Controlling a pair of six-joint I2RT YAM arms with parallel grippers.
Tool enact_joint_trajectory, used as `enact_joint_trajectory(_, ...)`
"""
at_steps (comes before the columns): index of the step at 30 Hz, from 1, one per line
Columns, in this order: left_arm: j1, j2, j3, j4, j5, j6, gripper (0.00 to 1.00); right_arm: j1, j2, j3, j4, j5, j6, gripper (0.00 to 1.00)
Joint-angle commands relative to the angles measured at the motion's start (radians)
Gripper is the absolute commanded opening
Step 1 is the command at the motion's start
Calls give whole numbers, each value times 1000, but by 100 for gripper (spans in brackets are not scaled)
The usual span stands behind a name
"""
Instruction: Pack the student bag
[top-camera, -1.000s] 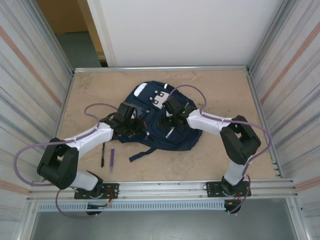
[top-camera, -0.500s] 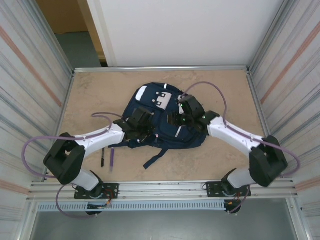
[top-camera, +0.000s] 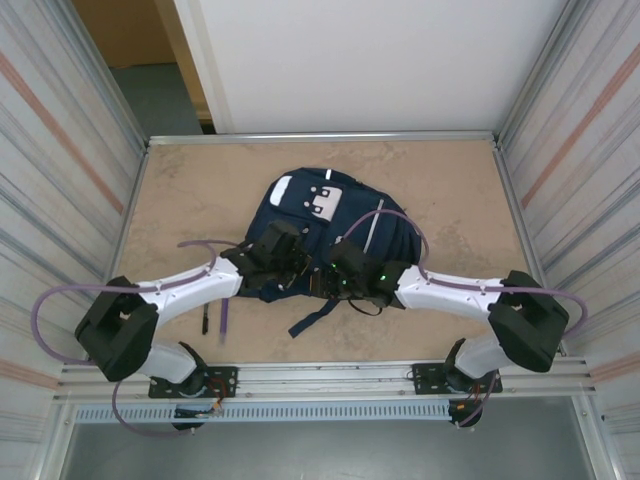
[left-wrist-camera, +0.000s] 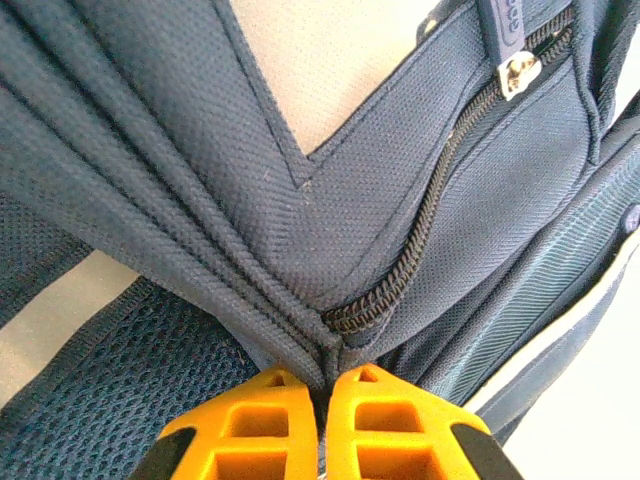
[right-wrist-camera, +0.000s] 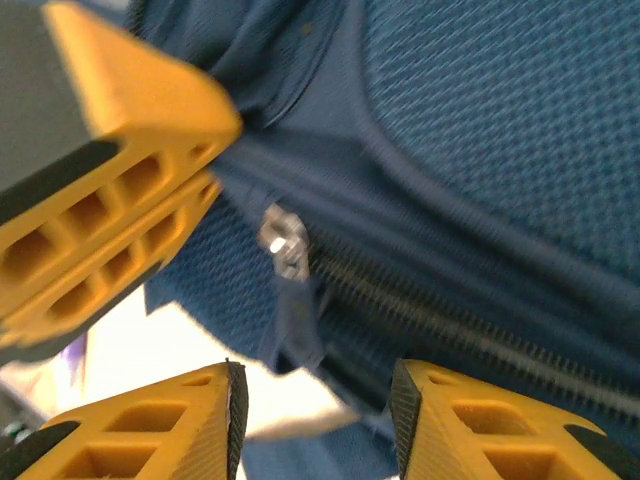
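Observation:
The student bag (top-camera: 345, 222), navy with white patches, lies in the middle of the table. My left gripper (top-camera: 300, 272) is at its near edge. In the left wrist view this gripper (left-wrist-camera: 322, 376) is shut on a fabric seam of the student bag (left-wrist-camera: 200, 150), where a zipper (left-wrist-camera: 425, 235) ends. My right gripper (top-camera: 328, 280) sits just to its right, almost touching it. In the right wrist view the right gripper (right-wrist-camera: 315, 388) is open, and a silver zipper slider (right-wrist-camera: 284, 240) with its blue pull tab (right-wrist-camera: 300, 325) hangs just above the gap, ungripped. The left gripper's orange fingers (right-wrist-camera: 110, 200) show at upper left.
A black pen (top-camera: 205, 318) and a purple pen (top-camera: 222, 315) lie on the table under the left forearm. A loose dark strap (top-camera: 312, 314) trails toward the near edge. Ribbed metal walls (top-camera: 80, 170) close in both sides.
My right arm swung from the bag's right side down to its near edge, beside the left gripper. The bag shifted and flattened a little. The left gripper kept its hold on the fabric.

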Motion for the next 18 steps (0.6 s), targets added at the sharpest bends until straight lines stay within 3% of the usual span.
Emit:
enact_joint_trajectory(1, -5, -69, -24, 36, 34, -46, 0, 6, 30, 13, 83, 95, 65, 41)
enact_joint_trajectory(6, -7, -80, -38, 44, 51, -49, 0, 18, 51, 8, 158, 119, 70, 39)
enact_joint_trajectory(14, -7, -52, -63, 120, 98, -73, 0, 35, 89, 18, 211, 128, 59, 17)
enact_joint_trajectory(18, -3, -67, -73, 115, 76, -68, 0, 45, 76, 17, 160, 157, 30, 11)
